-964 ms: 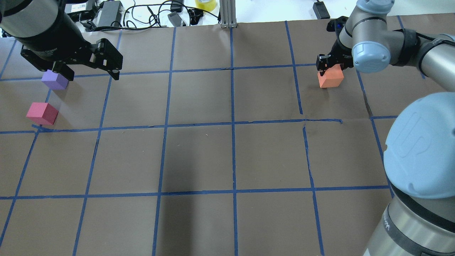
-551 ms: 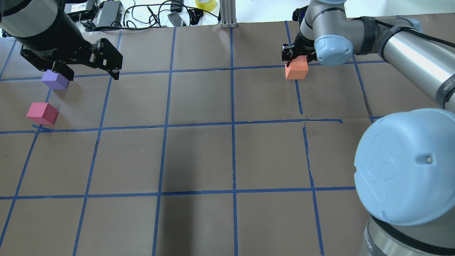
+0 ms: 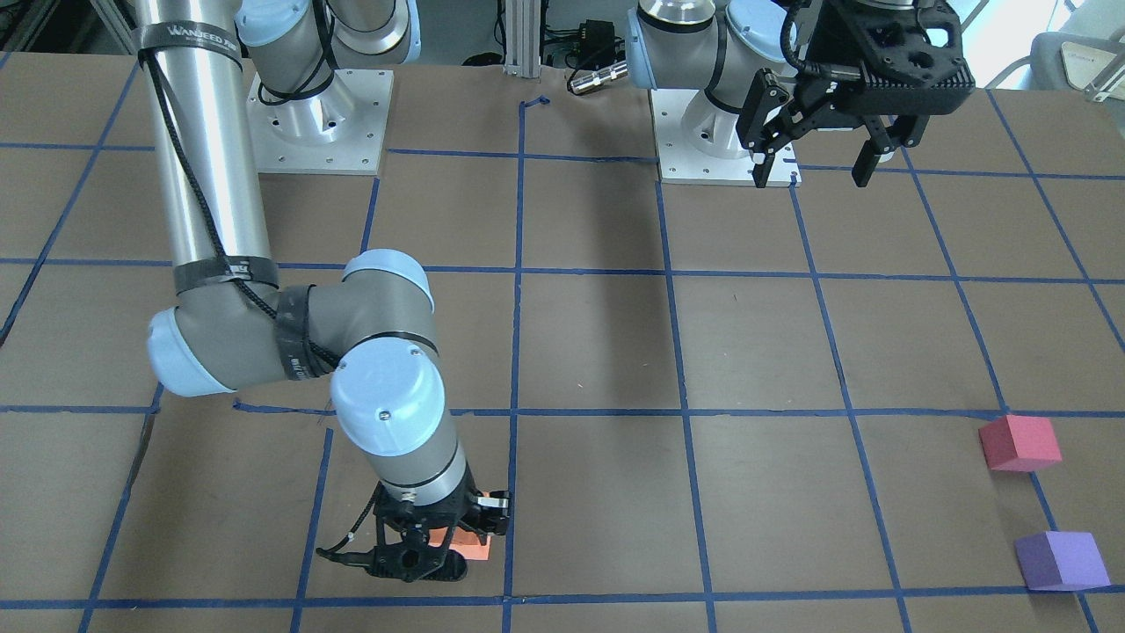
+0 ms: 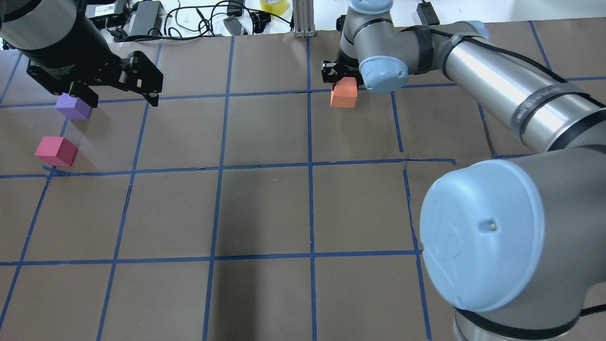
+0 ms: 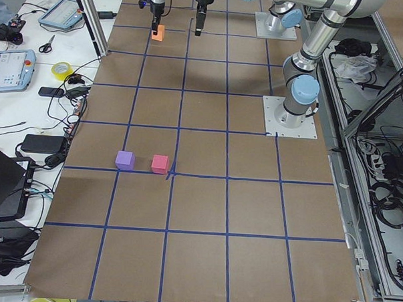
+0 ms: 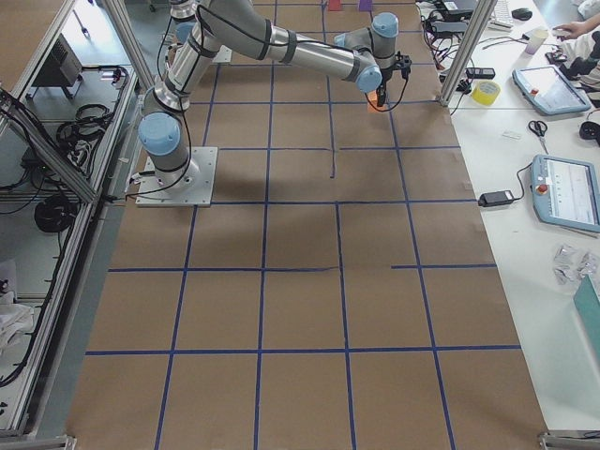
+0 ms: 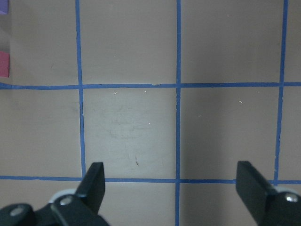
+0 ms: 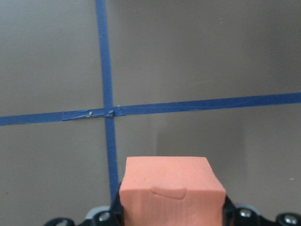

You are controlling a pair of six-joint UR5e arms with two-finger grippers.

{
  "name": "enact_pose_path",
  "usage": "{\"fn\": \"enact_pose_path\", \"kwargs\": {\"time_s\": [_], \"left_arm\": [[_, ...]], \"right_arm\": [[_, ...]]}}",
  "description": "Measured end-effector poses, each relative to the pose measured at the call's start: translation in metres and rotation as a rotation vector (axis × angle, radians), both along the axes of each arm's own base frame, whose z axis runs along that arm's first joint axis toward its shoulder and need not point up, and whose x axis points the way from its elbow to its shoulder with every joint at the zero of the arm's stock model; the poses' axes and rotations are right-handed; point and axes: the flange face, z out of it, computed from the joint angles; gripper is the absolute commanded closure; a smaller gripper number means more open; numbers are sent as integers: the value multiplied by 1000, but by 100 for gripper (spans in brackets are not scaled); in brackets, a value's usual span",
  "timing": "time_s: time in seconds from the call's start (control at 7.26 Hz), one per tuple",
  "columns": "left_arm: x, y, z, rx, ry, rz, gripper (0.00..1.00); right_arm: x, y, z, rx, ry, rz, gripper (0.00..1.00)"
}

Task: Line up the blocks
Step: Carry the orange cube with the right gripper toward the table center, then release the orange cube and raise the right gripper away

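My right gripper [image 4: 343,89] is shut on the orange block [image 4: 344,95] at the far middle of the table, just right of the centre tape line; the block fills the bottom of the right wrist view [image 8: 171,188]. The purple block [image 4: 73,106] and the red-pink block [image 4: 56,151] sit side by side at the far left, but at the right in the front view. My left gripper [image 4: 120,97] hangs open and empty above the table, just right of the purple block; its fingers [image 7: 96,176] frame bare paper.
Brown paper with a blue tape grid [image 4: 310,166] covers the table. An aluminium post [image 4: 303,19], cables, power bricks and a yellow tape roll [image 4: 273,5] lie along the far edge. My right arm's elbow [image 4: 478,232] looms large at the near right.
My right arm has carried the orange block leftward along the far row, from the right side to near the centre line. The left arm and the other two blocks have not moved.
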Motion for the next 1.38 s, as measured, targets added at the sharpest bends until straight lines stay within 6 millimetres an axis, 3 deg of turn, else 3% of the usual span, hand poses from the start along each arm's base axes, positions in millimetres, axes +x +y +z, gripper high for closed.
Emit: {"fn": "enact_pose_path", "kwargs": {"time_s": [0.28,0.41,0.55,0.69,0.83,1.1,1.38], "left_arm": [[0,0,0,0,0,0,0],[0,0,0,0,1,0,0],[0,0,0,-1,0,0,0],[0,0,0,-1,0,0,0],[0,0,0,-1,0,0,0],[0,0,-1,1,2,-1,0],[0,0,-1,1,1,-1,0]], "right_arm": [[52,18,-12,17,-12,-21,100],[72,27,-15,23,-17,-28,64],[85,35,-18,28,-18,-26,42],[92,39,-19,31,-17,-24,13],[95,42,-20,35,-17,-23,0],[98,47,-17,40,-19,-35,0],[93,49,4,31,-24,-48,0]]}}
